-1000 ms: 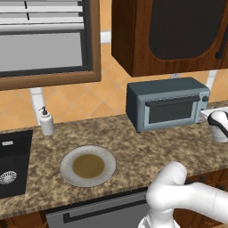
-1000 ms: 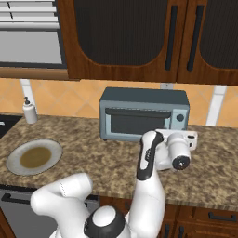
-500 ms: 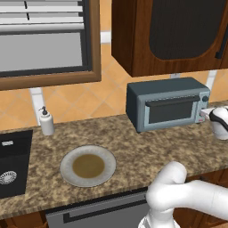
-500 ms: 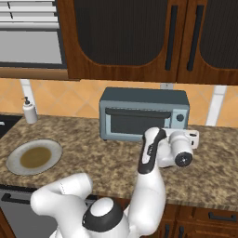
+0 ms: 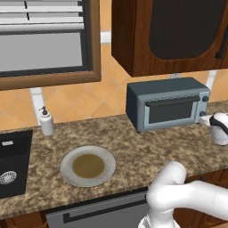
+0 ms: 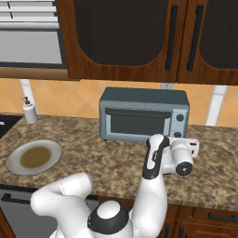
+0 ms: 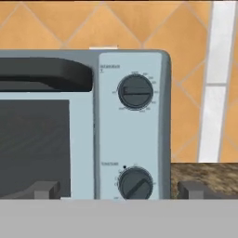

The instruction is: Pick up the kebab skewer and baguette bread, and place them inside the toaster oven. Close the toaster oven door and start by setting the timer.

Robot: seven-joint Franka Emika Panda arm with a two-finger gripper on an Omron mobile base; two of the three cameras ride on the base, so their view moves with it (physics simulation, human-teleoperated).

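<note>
The blue-grey toaster oven (image 5: 167,104) stands on the counter under the dark cabinets, also seen in the right base view as the toaster oven (image 6: 144,115). The toaster oven door (image 7: 37,139) is shut, its dark bar handle (image 7: 46,74) along the top. My gripper (image 7: 118,190) is open and faces the knob panel on the oven's right side, level with the lower knob (image 7: 135,182) and below the upper knob (image 7: 135,91). The gripper (image 6: 188,143) hovers just in front of that panel, holding nothing. The kebab skewer and the baguette bread are out of view.
A grey plate (image 5: 88,165) with a brown centre lies on the granite counter left of the oven. A white soap dispenser (image 5: 46,121) stands by the dark sink (image 5: 9,160) at far left. Dark wooden cabinets (image 6: 135,37) hang above the oven.
The hand has shifted slightly right and a little lower in front of the oven's knob panel. The jaws stay open; the oven and plate have not moved.
</note>
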